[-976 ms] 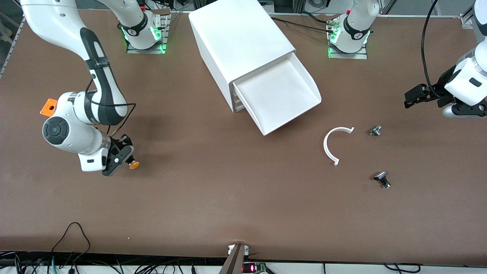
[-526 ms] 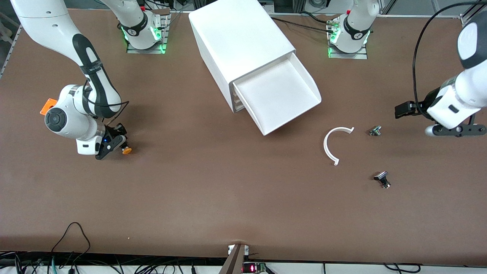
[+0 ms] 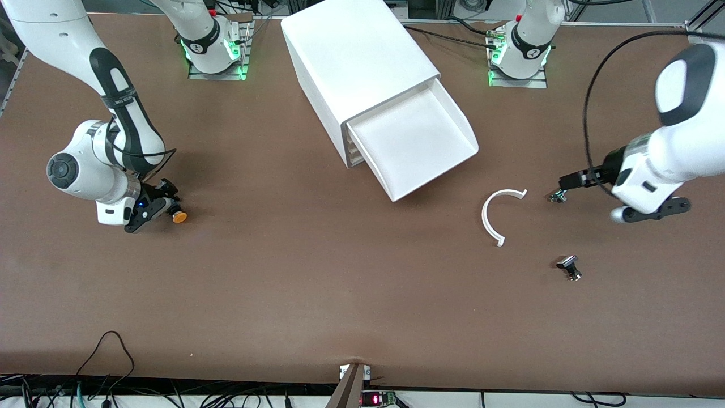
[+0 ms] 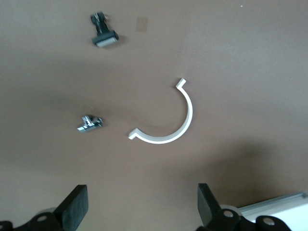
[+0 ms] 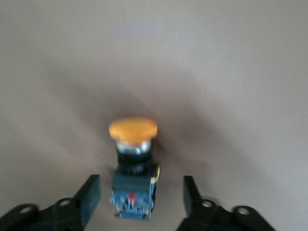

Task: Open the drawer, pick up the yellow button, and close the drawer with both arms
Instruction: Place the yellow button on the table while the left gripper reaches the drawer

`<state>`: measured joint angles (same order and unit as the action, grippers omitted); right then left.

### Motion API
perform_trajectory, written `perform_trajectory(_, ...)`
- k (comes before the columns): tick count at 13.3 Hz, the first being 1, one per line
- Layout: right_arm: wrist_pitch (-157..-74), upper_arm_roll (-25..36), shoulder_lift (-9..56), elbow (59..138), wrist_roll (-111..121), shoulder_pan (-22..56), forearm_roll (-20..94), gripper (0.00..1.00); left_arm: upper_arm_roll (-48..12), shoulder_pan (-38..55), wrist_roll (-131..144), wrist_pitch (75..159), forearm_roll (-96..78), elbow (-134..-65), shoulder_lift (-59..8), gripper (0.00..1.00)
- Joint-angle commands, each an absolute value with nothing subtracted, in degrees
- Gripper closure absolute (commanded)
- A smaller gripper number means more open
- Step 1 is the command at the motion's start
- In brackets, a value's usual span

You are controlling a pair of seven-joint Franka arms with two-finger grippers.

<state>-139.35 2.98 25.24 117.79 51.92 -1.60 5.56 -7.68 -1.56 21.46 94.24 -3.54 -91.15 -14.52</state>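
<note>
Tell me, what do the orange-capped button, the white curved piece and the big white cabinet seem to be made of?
The button looks plastic: a smooth matte orange cap on a black body, with what seems a metal ring under the cap. The curved piece looks like rigid white plastic, thin and evenly coloured, with a dull surface. The cabinet and its open drawer have plain, smooth white walls, probably plastic, though painted sheet metal is possible.

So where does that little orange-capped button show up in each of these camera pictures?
Front view: the button lies on the table at the right arm's end, beside the right end effector.
Left wrist view: not in it.
Right wrist view: centre, between the open fingers.
Shared landmark: the brown table.
</note>
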Motion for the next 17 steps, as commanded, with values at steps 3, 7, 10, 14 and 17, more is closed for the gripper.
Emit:
perform_trajectory(3, -131.7, -3.2, 21.3, 105.9, 51.1, -2.4, 6.2, 0.00, -7.5, 4.6, 33.9, 97.7, -4.3, -89.4, -18.6, 0.00)
perform_trajectory(7, -123.3, -9.1, 16.6, 101.4, 34.4, -2.1, 6.2, 0.00, -7.6, 10.3, 46.2, 102.5, -4.7, -89.5, -21.5, 0.00)
perform_trajectory(10, -115.2, -17.1, 12.8, 100.4, 8.3, -2.1, 6.1, 0.00, -7.6, 13.6, 52.5, 106.8, -4.8, -89.6, -23.6, 0.00)
perform_trajectory(14, -112.1, -19.6, 9.7, 99.8, -1.8, -1.5, 4.9, 0.00, -7.6, 17.9, 59.0, 113.4, -5.2, -91.4, -25.1, 0.00)
perform_trajectory(17, -109.5, -15.1, 8.4, 99.7, -1.4, -1.5, 2.7, 0.00, -7.6, 19.1, 59.7, 117.8, -5.1, -95.6, -24.2, 0.00)
